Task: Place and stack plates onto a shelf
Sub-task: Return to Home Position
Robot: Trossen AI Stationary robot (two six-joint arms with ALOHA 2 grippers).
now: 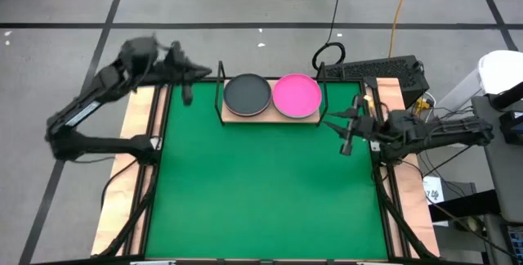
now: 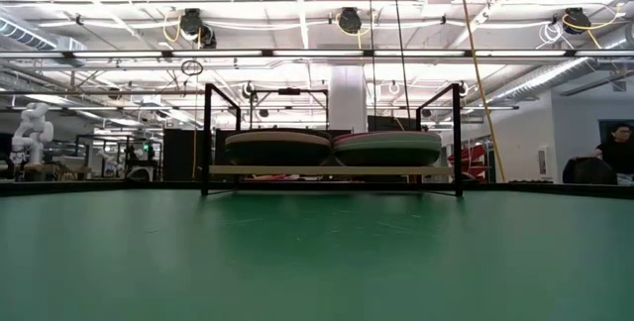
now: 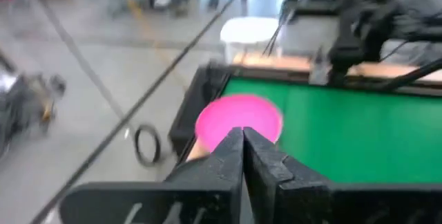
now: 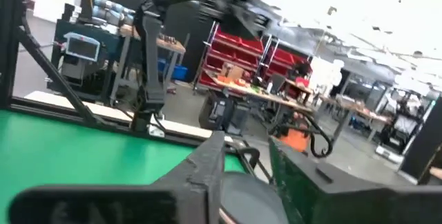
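Before the shelf [image 1: 270, 119], off its right end, the right gripper [image 1: 347, 138] hangs above the edge of the green mat [image 1: 261, 199] covering the bench [image 1: 140, 114], its fingers [image 4: 207, 165] parted and holding nothing. On the shelf two stacks of plates [image 2: 275, 147] stand just beside each other: a dark grey plate [image 1: 247, 93] tops the left stack, a hot pink plate [image 1: 296, 95] the right. Off the shelf's left end, the left gripper [image 1: 187, 95] hovers, its fingers [image 3: 231, 165] pressed together and empty. Beyond the shelf a cable coil [image 1: 328, 54] lies on the floor [image 1: 245, 3].
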